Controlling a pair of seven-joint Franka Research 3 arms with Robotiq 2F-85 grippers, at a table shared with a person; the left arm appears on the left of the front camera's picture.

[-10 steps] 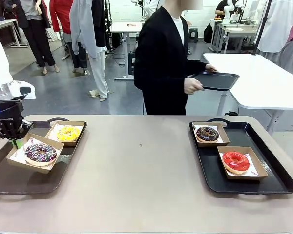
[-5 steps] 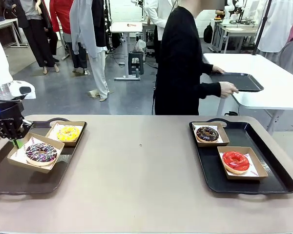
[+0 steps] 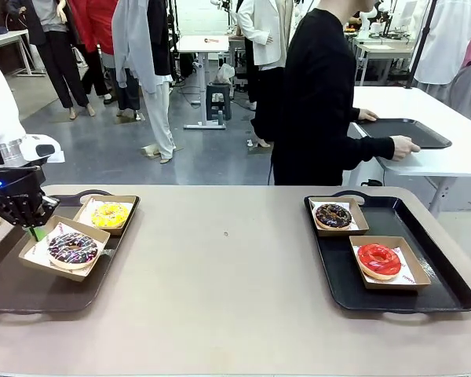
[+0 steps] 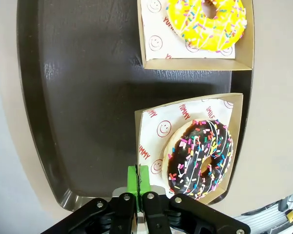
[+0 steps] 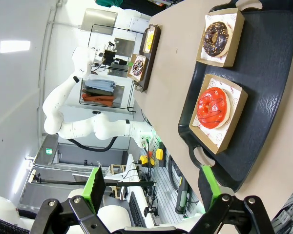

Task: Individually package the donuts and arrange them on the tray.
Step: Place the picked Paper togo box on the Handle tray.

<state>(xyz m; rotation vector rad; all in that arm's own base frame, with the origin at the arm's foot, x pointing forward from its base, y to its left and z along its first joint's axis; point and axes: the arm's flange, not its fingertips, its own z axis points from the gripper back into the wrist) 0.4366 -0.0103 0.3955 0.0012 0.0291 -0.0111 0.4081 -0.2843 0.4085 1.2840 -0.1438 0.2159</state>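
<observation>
My left gripper (image 3: pixel 33 228) (image 4: pixel 138 179) is shut on a corner of the cardboard box (image 4: pixel 151 122) that holds the dark donut with coloured sprinkles (image 3: pixel 72 247) (image 4: pixel 200 158). That box sits at a slant over the left black tray (image 3: pixel 23 290) (image 4: pixel 78 97). Beside it on the same tray lies the boxed yellow donut (image 3: pixel 110 214) (image 4: pixel 210 19). The right tray (image 3: pixel 439 290) (image 5: pixel 273 97) carries the boxed chocolate donut (image 3: pixel 334 216) (image 5: pixel 217 36) and the boxed red donut (image 3: pixel 379 259) (image 5: pixel 212 107). Off to the side of that tray, my right gripper (image 5: pixel 151 187) is open and holds nothing.
A person in black stands behind the table, hands on a third black tray (image 3: pixel 408 129) that lies on a white table at the far right. Bare brown tabletop (image 3: pixel 228 267) stretches between the two trays.
My left gripper and the sprinkled donut's box have shifted slightly right. The person has walked right with the third tray and put it on the white table.
</observation>
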